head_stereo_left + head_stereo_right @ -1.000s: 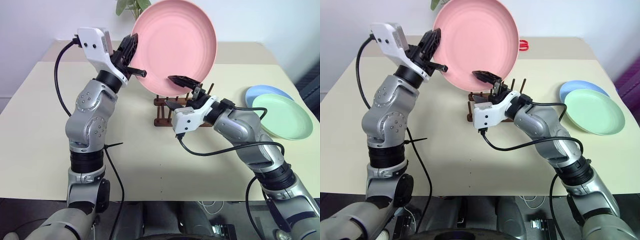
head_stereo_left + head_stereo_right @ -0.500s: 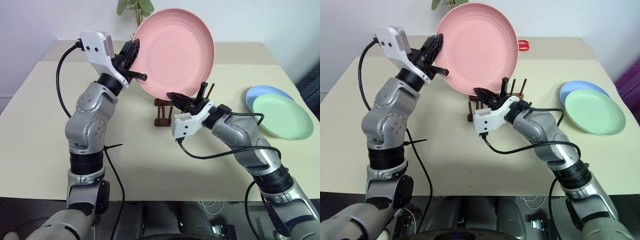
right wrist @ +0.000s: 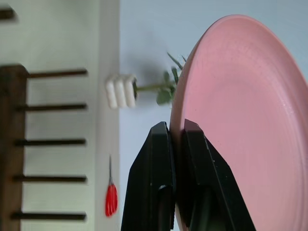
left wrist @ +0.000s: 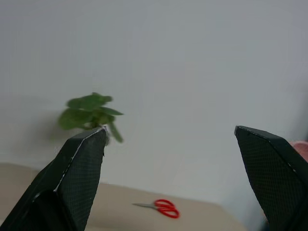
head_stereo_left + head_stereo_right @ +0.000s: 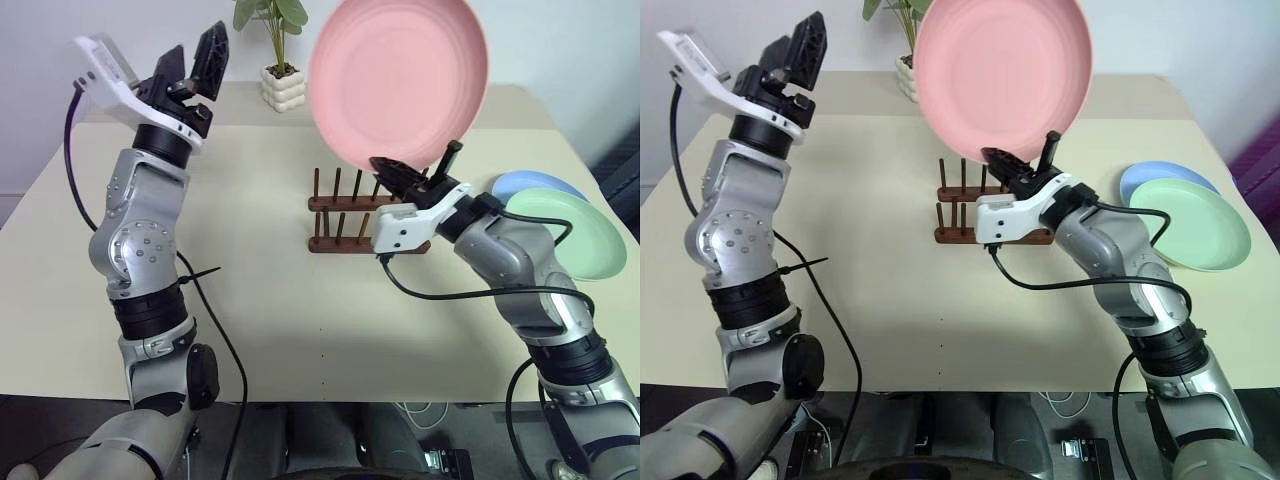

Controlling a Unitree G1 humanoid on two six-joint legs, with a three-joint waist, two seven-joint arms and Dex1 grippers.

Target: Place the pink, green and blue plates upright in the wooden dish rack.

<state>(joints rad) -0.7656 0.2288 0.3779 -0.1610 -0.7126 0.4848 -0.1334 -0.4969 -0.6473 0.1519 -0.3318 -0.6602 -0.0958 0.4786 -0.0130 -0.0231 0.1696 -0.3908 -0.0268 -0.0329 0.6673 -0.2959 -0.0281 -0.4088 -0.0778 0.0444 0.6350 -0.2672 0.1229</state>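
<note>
left eye view: the right claw (image 5: 408, 176) is clamped on the lower rim of the pink plate (image 5: 400, 75), holding it upright and high, above the wooden dish rack (image 5: 360, 215) on the tabletop (image 5: 270, 290). the left claw (image 5: 192, 60) is raised well off to the left, its fingers spread wide and gripping nothing. the green plate (image 5: 570, 232) lies flat at the right of the tabletop, overlapping the blue plate (image 5: 535, 186) behind it; both are well apart from the rack. a small potted plant (image 5: 275, 50) stands at the far edge.

right eye view: same layout — the rack's pegs stand bare, no plate in any slot, and the pink plate hangs over the rack's right end.

left wrist view: the two black fingers (image 4: 72, 187) stand far apart with only the wall, the plant and a pair of red scissors (image 4: 161, 208) beyond them.

right wrist view: the fingers (image 3: 154, 192) pinch the pink plate's rim from both sides, with the rack's pegs off to one side.

judgement: the first plate is being carried to the rack, now in the right claw alone. the next move calls for lowering it edge-first, kept upright, so the rim drops between two pegs — lined up with the gaps rather than across them — before letting go.
</note>
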